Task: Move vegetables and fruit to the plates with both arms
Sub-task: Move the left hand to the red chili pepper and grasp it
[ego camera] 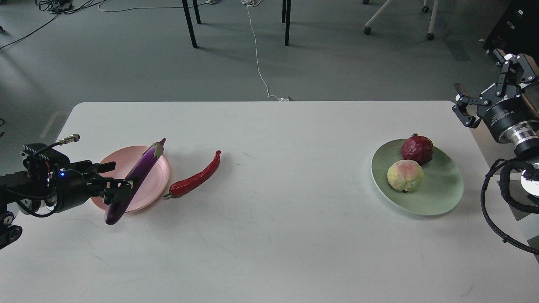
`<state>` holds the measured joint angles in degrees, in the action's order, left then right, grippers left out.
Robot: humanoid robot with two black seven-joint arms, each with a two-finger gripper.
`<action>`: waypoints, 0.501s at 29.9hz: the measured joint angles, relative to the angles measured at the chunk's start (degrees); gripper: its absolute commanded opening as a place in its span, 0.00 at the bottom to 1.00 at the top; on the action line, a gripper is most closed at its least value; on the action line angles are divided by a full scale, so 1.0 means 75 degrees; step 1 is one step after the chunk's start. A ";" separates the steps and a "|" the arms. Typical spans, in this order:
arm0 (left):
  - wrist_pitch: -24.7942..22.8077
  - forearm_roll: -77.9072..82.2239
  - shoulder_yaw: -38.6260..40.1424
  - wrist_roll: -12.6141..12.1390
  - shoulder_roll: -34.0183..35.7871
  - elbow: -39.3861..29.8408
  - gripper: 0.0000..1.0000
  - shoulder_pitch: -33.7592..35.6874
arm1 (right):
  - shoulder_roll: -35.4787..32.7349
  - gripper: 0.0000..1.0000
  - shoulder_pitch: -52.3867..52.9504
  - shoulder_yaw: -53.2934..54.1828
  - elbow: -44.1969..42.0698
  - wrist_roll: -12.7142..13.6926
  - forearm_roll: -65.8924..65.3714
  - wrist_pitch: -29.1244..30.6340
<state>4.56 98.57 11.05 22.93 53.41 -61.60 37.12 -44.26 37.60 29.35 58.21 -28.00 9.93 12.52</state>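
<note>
White tabletop (269, 235) fills most of the head view, grey floor behind with black chair legs (190, 23), a white cable (257, 59) running to the far edge, and caster feet (396, 25) top right.

Left side: pale pink plate (162, 174) near the left edge. My left gripper (120, 188) comes in low from the left and is clamped on the purple eggplant (137, 181), gripping it on its lower half. Eggplant runs diagonally over the plate, stem cap up and far, blunt end toward me past the plate's near rim. I can't tell if it touches the plate or sits just above it. Blue LED lit on the left wrist.

Red chili pepper (197, 176) lies on the bare tabletop just right of the pink plate, green stem end toward the plate rim, tip pointing away to the far right. Not on any plate.

Right side: pale green plate (442, 193) near the right edge. Dark red pomegranate (417, 149) sits at its far rim, pale green-yellow peach (405, 176) just in front of it, the two close or touching. Both on the green plate.

My right gripper (484, 86) is raised beyond the tabletop's right edge, well apart from the green plate, fingers spread wide, holding nothing. Black cable loops (501, 198) hang under the right wrist.
</note>
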 measured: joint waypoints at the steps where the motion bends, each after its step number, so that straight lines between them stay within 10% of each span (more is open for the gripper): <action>1: 0.0000 -0.0104 0.0038 -0.0009 0.0000 0.0003 0.86 0.0143 | 0.0000 0.99 -0.0002 0.0000 0.0000 0.0000 0.0000 0.0000; 15: -0.0159 0.1251 -0.0135 -0.0045 -0.1990 0.0025 0.72 0.1271 | -0.0043 0.99 0.0058 0.0000 0.0036 0.0000 0.0000 -0.0014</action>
<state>3.36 107.95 10.04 22.59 38.49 -61.42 46.65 -44.58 38.04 29.35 58.48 -28.00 9.93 12.41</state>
